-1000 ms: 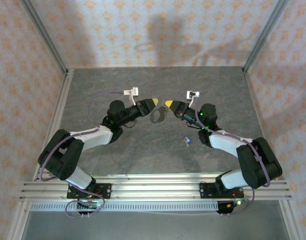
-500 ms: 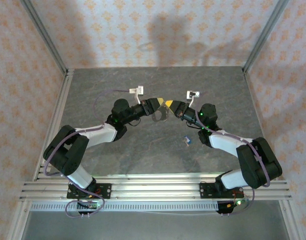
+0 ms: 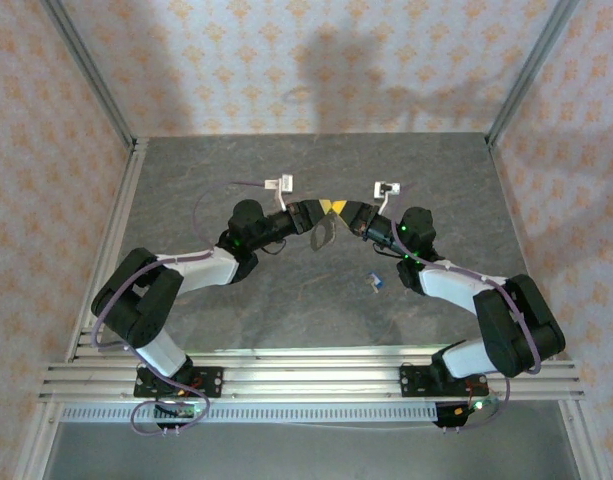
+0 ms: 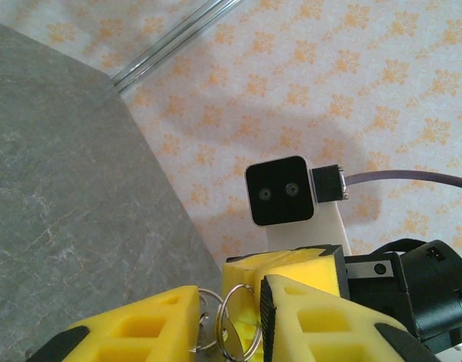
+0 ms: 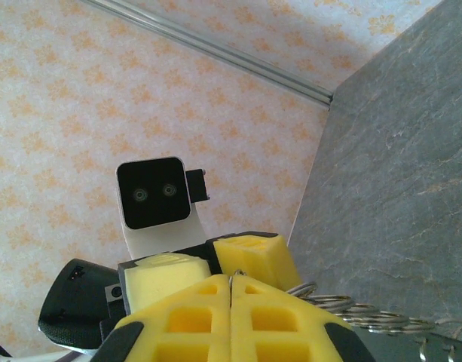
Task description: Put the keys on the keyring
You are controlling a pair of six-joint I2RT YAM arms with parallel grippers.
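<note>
Right claw [image 3: 338, 209] pinches keyring [image 3: 323, 229], far from table [image 3: 216, 165] edges; key [image 3: 374, 283] apart.

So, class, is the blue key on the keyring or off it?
Off: the blue key lies on the table, well apart from the keyring.

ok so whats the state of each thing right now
key, lying loose on the table, not on the keyring
keyring, held up off the table between the two claws
right claw, shut on the keyring
left claw, fingers either side of the keyring, grip unclear
</note>
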